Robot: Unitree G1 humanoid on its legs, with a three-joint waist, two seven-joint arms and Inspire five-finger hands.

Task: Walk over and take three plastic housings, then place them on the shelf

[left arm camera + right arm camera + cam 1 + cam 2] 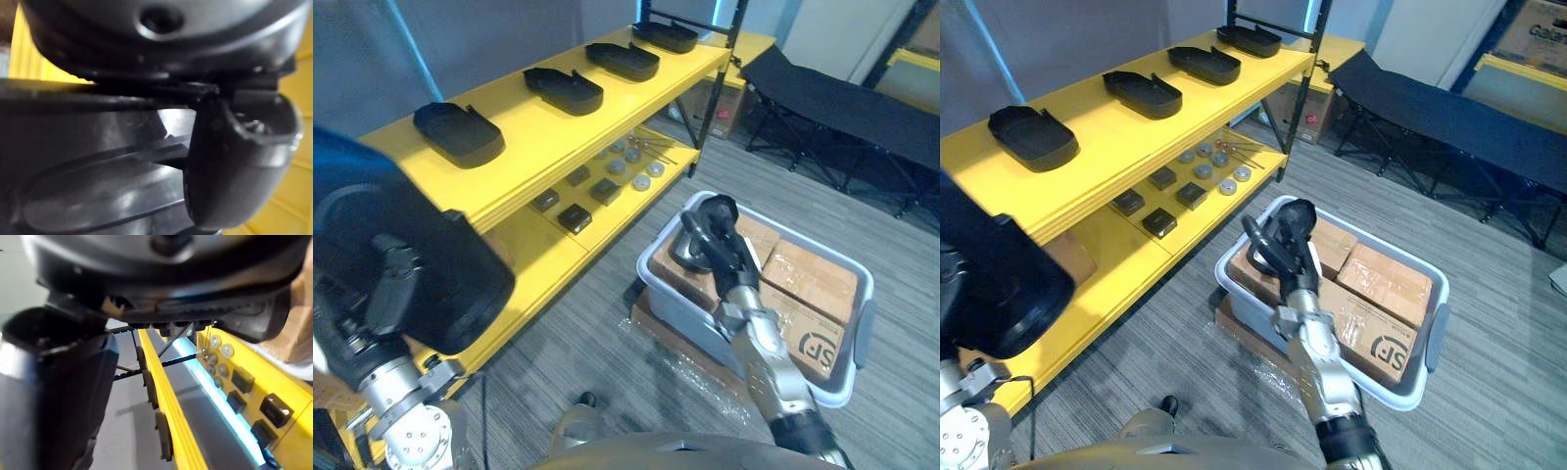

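Plastic housing (460,264), black and glossy, looms at the lower left. Its far end is cut off at the frame edge, so its full outline is hard to make out. The left hand (384,294) clasps it, with the thumb (234,161) pressed inside its curved wall. Four more housings (460,132), shallow rounded trays, lie in a row atop the yellow shelf (548,127). The right hand (710,240) hangs slack and empty over a grey bin (857,323) of cardboard boxes (808,279).
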